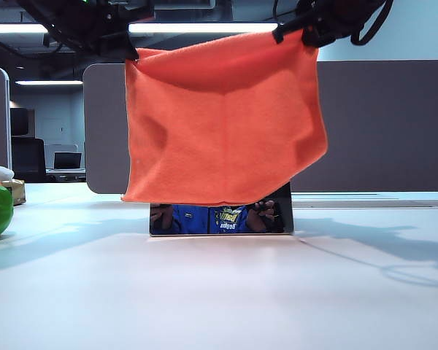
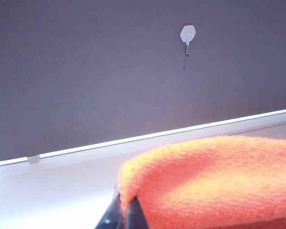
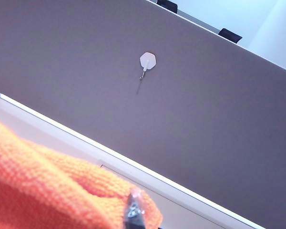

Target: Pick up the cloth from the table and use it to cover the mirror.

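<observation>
Currently the left gripper (image 1: 129, 51) and right gripper (image 1: 290, 33), jaws clamped on the upper corners of the orange cloth (image 1: 223, 120), hold it above the table (image 1: 219, 292), screening the mirror's (image 1: 223, 219) upper part; lowering and release remain.

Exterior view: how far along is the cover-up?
Done: the fuzzy orange cloth is off the white table. In hand: left end effector and right end effector are shut on its top corners, hanging it over the dark upright mirror. Left: lower and release; the mirror's bottom strip shows.
</observation>
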Available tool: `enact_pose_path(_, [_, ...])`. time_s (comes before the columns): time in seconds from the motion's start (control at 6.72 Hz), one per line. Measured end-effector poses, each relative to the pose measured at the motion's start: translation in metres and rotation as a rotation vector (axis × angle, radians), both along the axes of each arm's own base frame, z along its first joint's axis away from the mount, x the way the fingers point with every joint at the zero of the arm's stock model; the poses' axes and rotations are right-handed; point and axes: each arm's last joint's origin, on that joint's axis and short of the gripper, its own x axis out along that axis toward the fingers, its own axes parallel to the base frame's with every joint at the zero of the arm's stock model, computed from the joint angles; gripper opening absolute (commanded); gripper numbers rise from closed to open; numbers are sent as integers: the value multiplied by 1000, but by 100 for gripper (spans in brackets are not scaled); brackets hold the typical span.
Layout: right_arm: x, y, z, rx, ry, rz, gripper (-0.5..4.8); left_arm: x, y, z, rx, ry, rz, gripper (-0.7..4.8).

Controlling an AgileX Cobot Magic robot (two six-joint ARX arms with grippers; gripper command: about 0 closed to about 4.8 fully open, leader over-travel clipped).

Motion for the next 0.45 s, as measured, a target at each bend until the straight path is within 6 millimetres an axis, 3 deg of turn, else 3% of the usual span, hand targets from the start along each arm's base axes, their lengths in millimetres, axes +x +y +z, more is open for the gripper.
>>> enact_pose_path(0.45, [15,5,-4,3,-7,-6,-6,10,-4,-11,-2,-5,1,-6])
